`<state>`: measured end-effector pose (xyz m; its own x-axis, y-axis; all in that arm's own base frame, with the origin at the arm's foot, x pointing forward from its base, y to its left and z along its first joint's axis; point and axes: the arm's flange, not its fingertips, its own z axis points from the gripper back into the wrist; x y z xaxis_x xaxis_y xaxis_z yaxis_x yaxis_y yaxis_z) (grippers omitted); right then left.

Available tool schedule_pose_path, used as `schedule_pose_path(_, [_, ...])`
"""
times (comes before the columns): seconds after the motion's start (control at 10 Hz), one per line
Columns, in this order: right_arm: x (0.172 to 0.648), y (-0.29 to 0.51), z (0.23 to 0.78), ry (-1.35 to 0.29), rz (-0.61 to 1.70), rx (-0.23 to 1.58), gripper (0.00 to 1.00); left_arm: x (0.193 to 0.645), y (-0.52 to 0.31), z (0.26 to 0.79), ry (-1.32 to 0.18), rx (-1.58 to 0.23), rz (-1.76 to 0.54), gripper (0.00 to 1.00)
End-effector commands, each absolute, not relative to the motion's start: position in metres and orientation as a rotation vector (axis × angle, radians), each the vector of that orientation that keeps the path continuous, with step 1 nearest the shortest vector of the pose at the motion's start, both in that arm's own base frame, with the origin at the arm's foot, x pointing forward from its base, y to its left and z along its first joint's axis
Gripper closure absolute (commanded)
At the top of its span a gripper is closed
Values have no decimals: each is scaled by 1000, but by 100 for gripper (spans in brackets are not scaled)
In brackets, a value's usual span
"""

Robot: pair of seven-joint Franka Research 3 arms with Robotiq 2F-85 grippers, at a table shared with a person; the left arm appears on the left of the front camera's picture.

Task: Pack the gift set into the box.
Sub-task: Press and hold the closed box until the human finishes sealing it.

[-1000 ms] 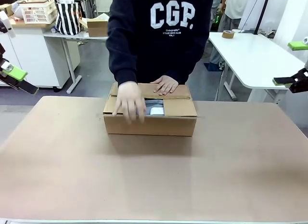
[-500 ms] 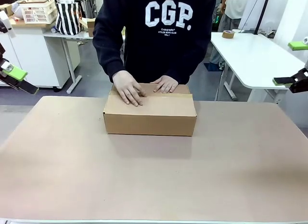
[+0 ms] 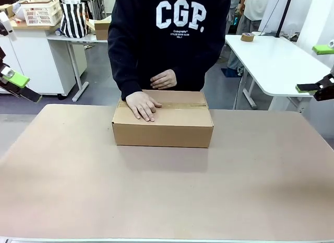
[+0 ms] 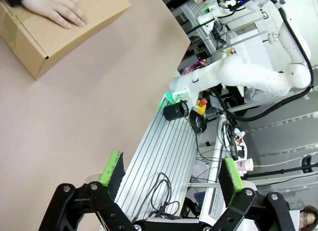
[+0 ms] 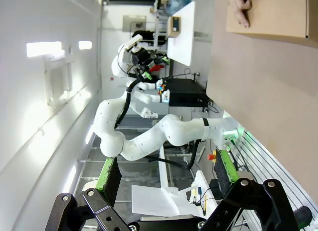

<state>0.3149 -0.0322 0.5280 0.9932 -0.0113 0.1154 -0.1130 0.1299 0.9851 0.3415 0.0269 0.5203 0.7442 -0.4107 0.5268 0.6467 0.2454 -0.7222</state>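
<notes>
left gripper (image 4: 171, 171) spread, well left of box (image 3: 163, 125) | hand (image 3: 142, 104) flat on box top, flaps shut, gift set hidden, likely inside | right gripper (image 5: 167, 175) spread, well right of box | tip: press flaps flat at seam, arms clear

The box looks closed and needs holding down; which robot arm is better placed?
Probably right: left gripper and right gripper hang open far off, but the person's hand lies on the left of the box, leaving its right free.
</notes>
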Motion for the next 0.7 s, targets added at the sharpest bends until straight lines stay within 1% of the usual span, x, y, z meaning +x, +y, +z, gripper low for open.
schedule_pose_path(0.0, [315,-32,533,-100,74,1444,0,339,29,518,-247,-1108,-739,0])
schedule_pose_path(0.6, [315,-32,533,-100,74,1444,0,339,29,518,-247,-1108,-739,0])
